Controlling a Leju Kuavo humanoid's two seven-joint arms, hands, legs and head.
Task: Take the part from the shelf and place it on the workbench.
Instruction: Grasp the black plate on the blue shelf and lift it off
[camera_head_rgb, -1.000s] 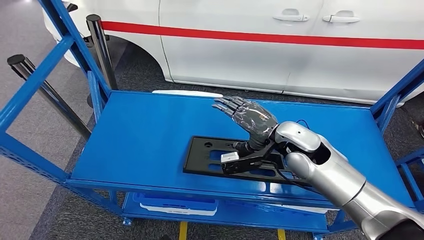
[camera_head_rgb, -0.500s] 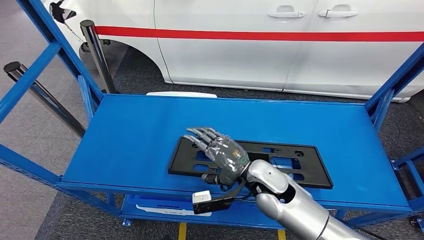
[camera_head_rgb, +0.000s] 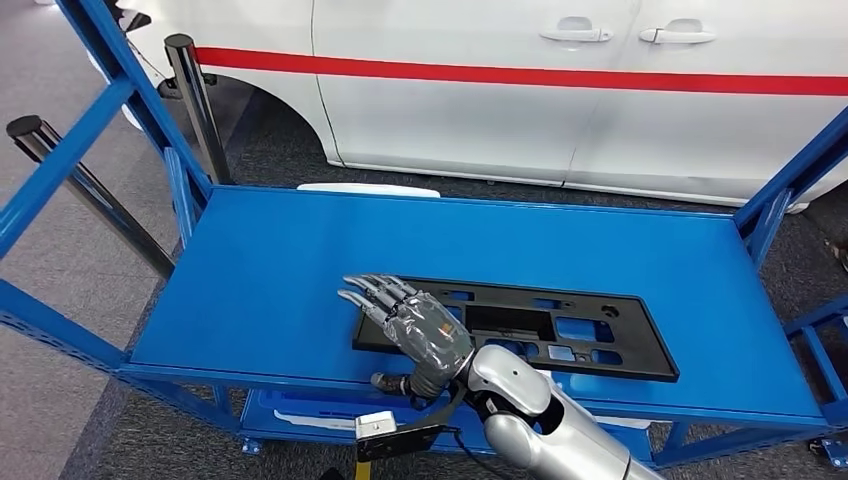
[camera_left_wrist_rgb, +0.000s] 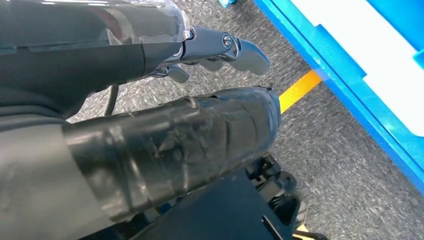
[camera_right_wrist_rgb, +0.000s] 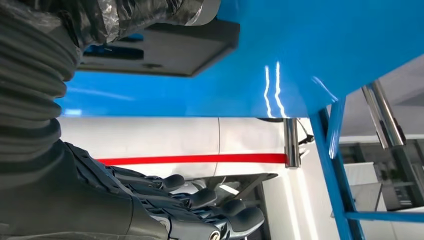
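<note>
A flat black plastic part (camera_head_rgb: 560, 330) with several cut-outs lies on the top deck of the blue shelf (camera_head_rgb: 270, 260), towards its front. My right hand (camera_head_rgb: 415, 325) hovers over the part's left end, fingers stretched out and spread, thumb down by the deck's front edge; it holds nothing. In the right wrist view the part's corner (camera_right_wrist_rgb: 160, 47) lies on the blue deck beside the thumb, with the right hand (camera_right_wrist_rgb: 100, 200) fingers well apart from it. My left hand (camera_left_wrist_rgb: 150, 125) hangs over grey carpet, thumb and fingers apart with nothing in them.
A white car (camera_head_rgb: 560, 100) with a red stripe stands close behind the shelf. Blue uprights and braces frame both ends, with shiny metal posts (camera_head_rgb: 195, 100) at the back left. A white and blue piece (camera_head_rgb: 310, 418) lies on the lower deck. A yellow floor line (camera_left_wrist_rgb: 300, 90) runs beside the shelf's base.
My right hand has come from the back of the deck towards its front left, lowering over the part's left end. The camera has shifted a little; the part lies as before.
</note>
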